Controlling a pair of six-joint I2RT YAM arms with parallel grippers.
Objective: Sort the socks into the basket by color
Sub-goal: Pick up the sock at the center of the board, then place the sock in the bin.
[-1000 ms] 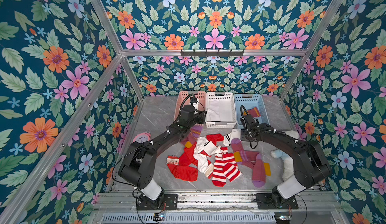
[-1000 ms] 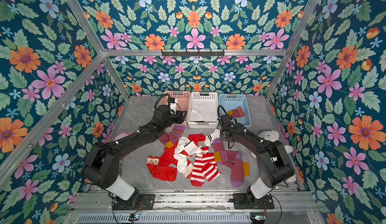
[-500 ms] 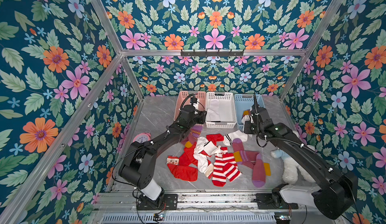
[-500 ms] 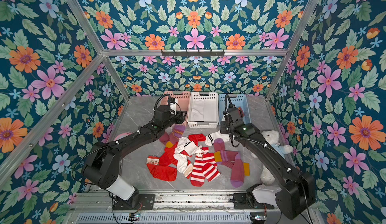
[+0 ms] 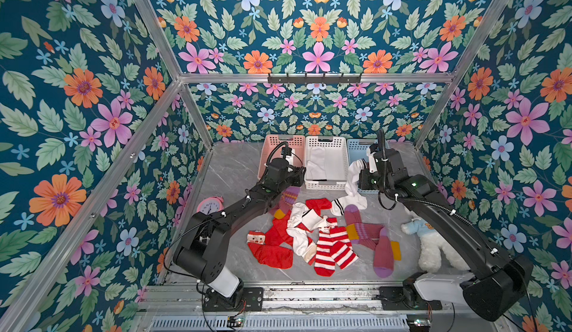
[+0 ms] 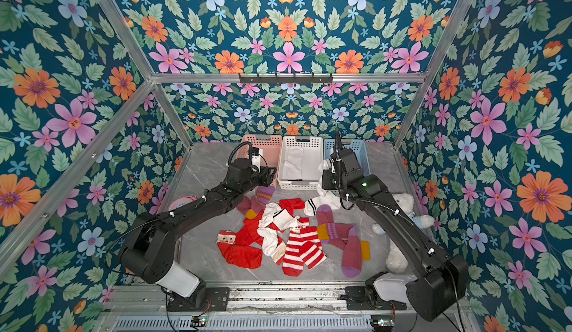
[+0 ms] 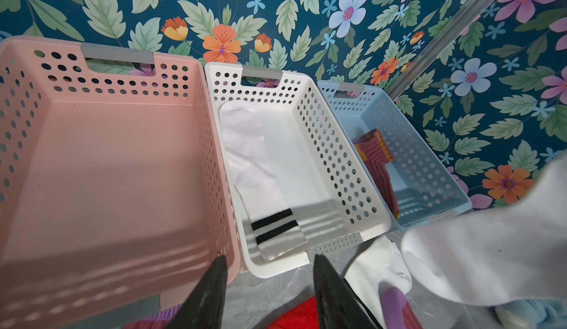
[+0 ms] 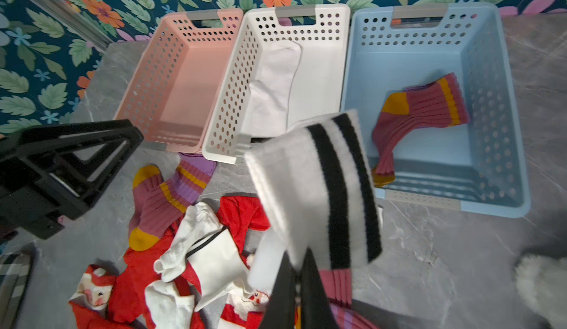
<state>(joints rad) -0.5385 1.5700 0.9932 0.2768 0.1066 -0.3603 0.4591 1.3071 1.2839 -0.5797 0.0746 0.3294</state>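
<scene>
**White banded sock up, bound for the white basket**

We had the R gripper (image 8: pixel 299 266) w/ fingers pressed together on a white sock w/ black bands (image 8: pixel 316 189). In a top view it hung just right of frame centre, beside the white basket's (image 5: pixel 325 143) near corner. We couldn't tell if its tail had cleared the white sock lying below it. We judged the high pinch was meant to get the loose end over the rim before a drop.

The L gripper (image 7: pixel 270 258) sat w/ fingers spread & nothing between them, just left of frame centre in both top views, in front of the pink basket (image 7: pixel 101 76). That was prob. a waiting spot, clear of the R arm.

Baskets stood in a row at mid-frame. The pink one was empty. The white one held one white banded sock (image 7: pixel 254 158). The blue basket (image 8: pixel 491 97) held one maroon sock w/ mustard trim (image 8: pixel 429 106).

The rest of the socks (image 5: pixel 309 237) lay heaped at lower centre on the grey table (image 5: pixel 235 166).
</scene>
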